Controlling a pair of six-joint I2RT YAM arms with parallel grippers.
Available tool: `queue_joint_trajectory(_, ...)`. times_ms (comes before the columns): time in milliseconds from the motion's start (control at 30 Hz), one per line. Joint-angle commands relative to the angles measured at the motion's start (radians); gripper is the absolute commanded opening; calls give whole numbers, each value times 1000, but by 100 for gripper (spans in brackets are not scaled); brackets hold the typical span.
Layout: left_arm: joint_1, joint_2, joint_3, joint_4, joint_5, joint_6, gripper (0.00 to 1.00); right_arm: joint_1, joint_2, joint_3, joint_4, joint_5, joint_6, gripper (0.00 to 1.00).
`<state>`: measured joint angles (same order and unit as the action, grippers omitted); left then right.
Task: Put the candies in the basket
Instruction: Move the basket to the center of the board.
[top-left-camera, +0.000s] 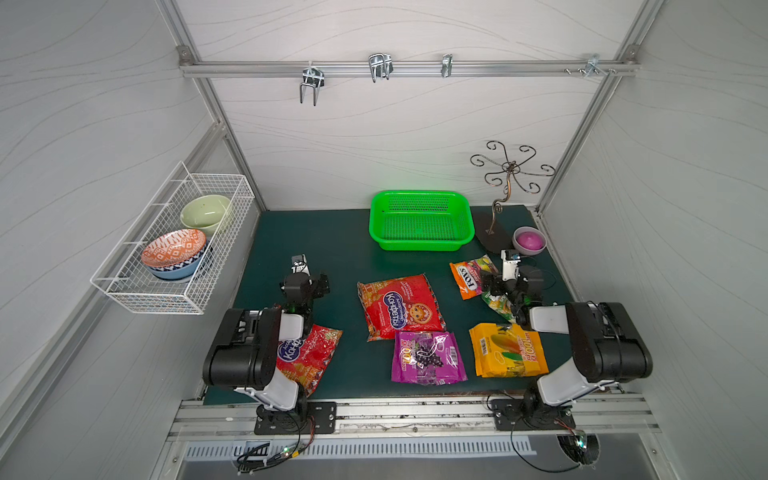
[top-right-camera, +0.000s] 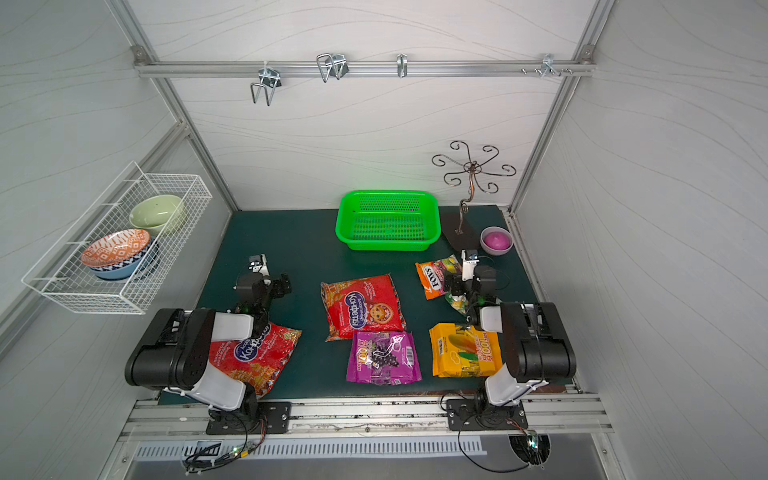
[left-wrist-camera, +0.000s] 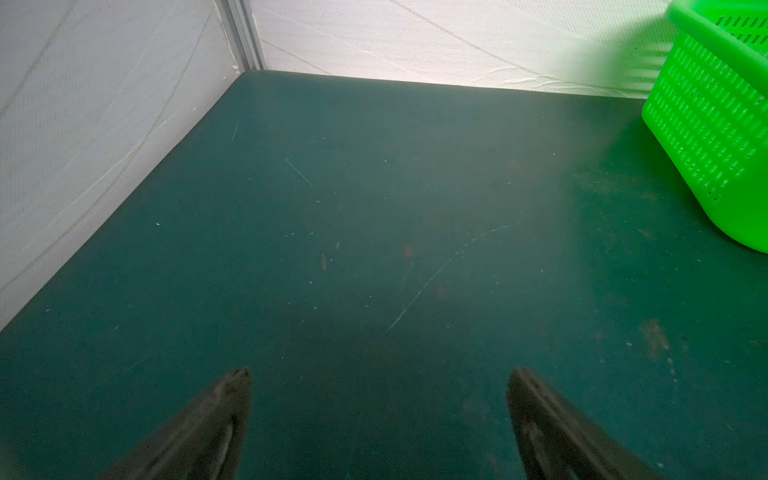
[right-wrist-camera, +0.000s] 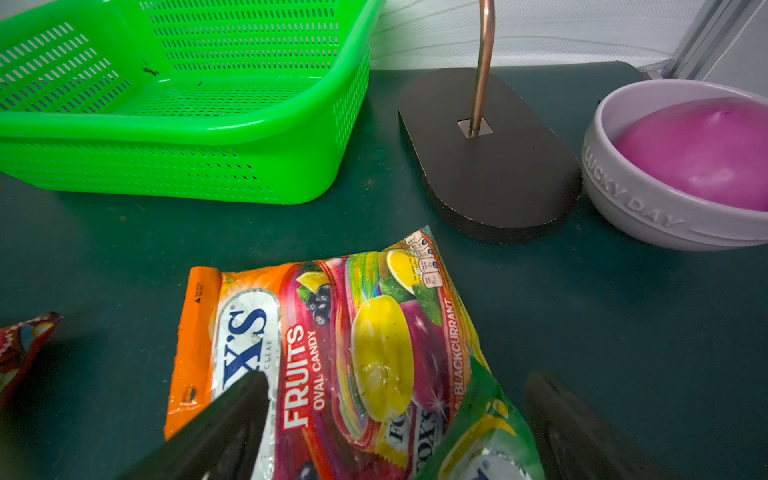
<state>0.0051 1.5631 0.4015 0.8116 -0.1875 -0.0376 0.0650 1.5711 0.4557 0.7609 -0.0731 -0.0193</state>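
Right gripper (right-wrist-camera: 397, 376), jaws wide, hung above the small orange bag (right-wrist-camera: 316, 332) near the empty basket (right-wrist-camera: 187, 129); lowering and closing seemed next.

You get bright, even overhead light. The basket (top-left-camera: 420, 199) blooms neon and tints the wall (left-wrist-camera: 615, 62) green. The purple bag (top-left-camera: 428, 359) glints. Wrist views blur their near fingers (left-wrist-camera: 208, 428); both top views bow at the edges.
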Motion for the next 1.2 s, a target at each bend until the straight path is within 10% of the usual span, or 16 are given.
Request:
queue_joint_trajectory(0,-5,-9,14,38,-3,-2,100,-1,1,8,-5,-15,0,99)
queue_joint_trajectory(833,-9,-26,17,42,-17,5,100,-3,-36,16,-45,56,30,99)
queue_joint_trajectory(1033,-22,-24,514,-871,125,89,99,-4,-202,377,-799,239,234,99)
queue_joint_trajectory(1167,-23,19,668,-1065,181,79,99,-14,-126,631,-1116,122,369,99)
